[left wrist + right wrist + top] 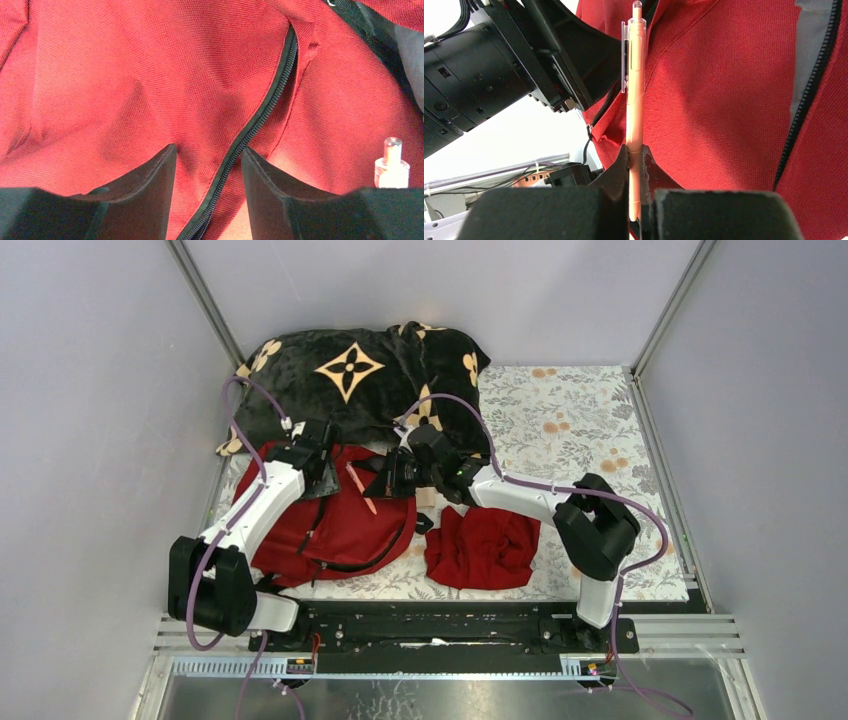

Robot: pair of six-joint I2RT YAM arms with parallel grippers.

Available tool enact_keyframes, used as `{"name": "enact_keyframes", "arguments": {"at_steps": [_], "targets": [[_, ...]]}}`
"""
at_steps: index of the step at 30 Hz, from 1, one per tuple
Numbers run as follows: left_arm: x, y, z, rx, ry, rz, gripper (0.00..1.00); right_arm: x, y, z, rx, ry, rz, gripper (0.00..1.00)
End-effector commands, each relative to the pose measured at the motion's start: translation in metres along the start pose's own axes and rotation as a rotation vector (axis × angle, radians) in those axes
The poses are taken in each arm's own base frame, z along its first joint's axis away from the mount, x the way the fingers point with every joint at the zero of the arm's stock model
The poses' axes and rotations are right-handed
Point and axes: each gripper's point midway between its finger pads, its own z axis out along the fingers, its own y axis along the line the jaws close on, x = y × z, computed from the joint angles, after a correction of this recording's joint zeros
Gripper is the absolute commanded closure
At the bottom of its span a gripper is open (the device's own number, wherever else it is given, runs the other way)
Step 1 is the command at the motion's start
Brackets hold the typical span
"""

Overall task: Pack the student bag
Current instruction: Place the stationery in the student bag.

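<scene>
The student bag [320, 535] is a big red backpack lying at the left of the table, top end toward the blanket. My left gripper [322, 470] rests on its upper part. In the left wrist view it [207, 156] stands open, fingertips on the red fabric [125, 75], straddling a black zipper line [260, 115]. My right gripper [384, 483] is over the bag's right side, shut on a peach-pink pen [360, 488]. In the right wrist view the pen [635, 85] stands up from the closed gripper [635, 156] against the bag [724, 90]. Its end [392, 162] shows beside the left gripper.
A black plush blanket with tan flower motifs [350, 375] lies behind the bag. A smaller dark-red cloth [483, 548] sits right of the bag, under the right arm. The floral tablecloth [580, 420] covers the table between grey walls. The left gripper's body [499, 65] is close to the pen.
</scene>
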Motion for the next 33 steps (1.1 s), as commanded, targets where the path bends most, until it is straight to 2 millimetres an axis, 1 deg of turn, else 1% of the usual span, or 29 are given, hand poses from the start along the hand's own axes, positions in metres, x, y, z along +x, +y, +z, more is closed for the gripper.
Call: {"name": "enact_keyframes", "arguments": {"at_steps": [1, 3, 5, 7, 10, 14, 16, 20, 25, 28, 29, 30, 33], "targets": [[0.002, 0.006, 0.004, -0.037, 0.004, 0.045, 0.49, -0.003, 0.019, -0.001, -0.069, 0.006, 0.014, 1.0], [0.001, 0.011, 0.004, -0.075, -0.002, 0.035, 0.67, -0.002, 0.018, -0.001, -0.064, 0.007, 0.017, 1.0], [-0.007, 0.014, -0.001, -0.083, -0.035, 0.012, 0.83, -0.002, 0.018, 0.0, -0.062, 0.01, 0.014, 1.0], [-0.016, 0.013, -0.01, -0.068, -0.071, -0.008, 0.92, 0.0, 0.022, 0.001, -0.083, 0.026, 0.026, 1.0], [-0.029, 0.009, -0.027, -0.016, -0.111, -0.043, 1.0, 0.006, 0.032, 0.003, -0.142, 0.062, 0.057, 1.0], [-0.043, 0.006, -0.045, 0.033, -0.158, -0.083, 1.0, 0.012, 0.036, 0.008, -0.149, 0.091, 0.051, 1.0], [-0.045, 0.005, -0.047, 0.045, -0.163, -0.084, 1.0, 0.017, 0.037, 0.011, -0.147, 0.109, 0.043, 1.0], [-0.041, 0.005, -0.043, 0.045, -0.144, -0.084, 1.0, 0.023, 0.042, 0.016, -0.174, 0.133, 0.029, 1.0], [-0.036, 0.006, -0.038, 0.046, -0.129, -0.089, 1.0, 0.024, 0.047, 0.015, -0.197, 0.126, 0.022, 1.0], [-0.037, 0.004, -0.04, 0.069, -0.131, -0.104, 1.0, 0.022, 0.047, 0.026, -0.184, 0.135, 0.023, 1.0], [-0.038, 0.004, -0.042, 0.077, -0.135, -0.11, 1.0, 0.021, 0.047, 0.032, -0.177, 0.142, 0.026, 1.0], [-0.039, 0.003, -0.044, 0.086, -0.138, -0.115, 1.0, 0.023, 0.042, 0.04, -0.163, 0.159, 0.047, 1.0], [-0.04, 0.001, -0.047, 0.119, -0.139, -0.121, 1.0, 0.018, 0.051, 0.054, -0.21, 0.174, 0.083, 1.0]]}}
